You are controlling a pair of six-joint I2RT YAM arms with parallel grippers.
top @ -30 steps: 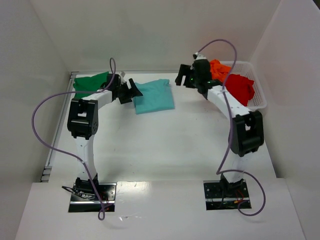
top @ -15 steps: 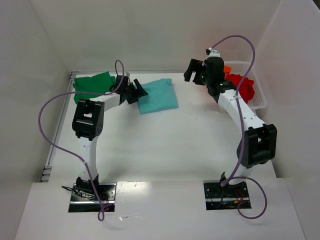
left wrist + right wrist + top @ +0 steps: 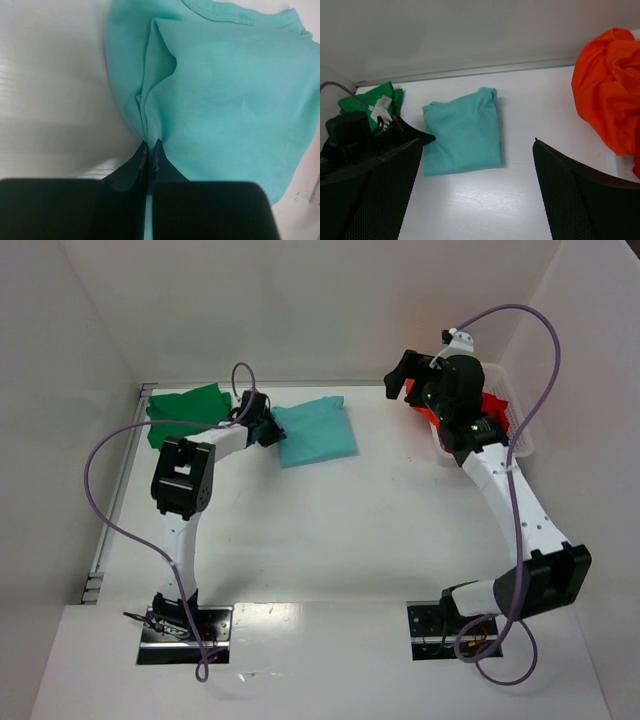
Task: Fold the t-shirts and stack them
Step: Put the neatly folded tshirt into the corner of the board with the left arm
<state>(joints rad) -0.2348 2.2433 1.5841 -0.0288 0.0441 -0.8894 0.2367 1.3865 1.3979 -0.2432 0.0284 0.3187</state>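
The folded light teal t-shirt [image 3: 318,433] [image 3: 462,132] lies at the back middle of the table. My left gripper [image 3: 268,431] [image 3: 151,145] is shut on a raised fold at the shirt's left edge [image 3: 150,120]. The dark green t-shirt [image 3: 186,405] [image 3: 369,101] lies folded at the back left. My right gripper [image 3: 410,378] [image 3: 478,143] hangs open and holds nothing, above the table beside the basket. The orange t-shirt [image 3: 610,85] [image 3: 424,412] and the red t-shirt [image 3: 494,408] lie crumpled in the basket, partly hidden by my right arm.
The white mesh basket [image 3: 522,437] stands at the back right against the wall. White walls close in the table at the back and on both sides. A metal rail [image 3: 112,510] runs along the left edge. Purple cables loop off both arms.
My left gripper has shut on the teal t-shirt's left edge. My right arm has swung right, from beside the teal t-shirt over to the basket, its gripper still open.
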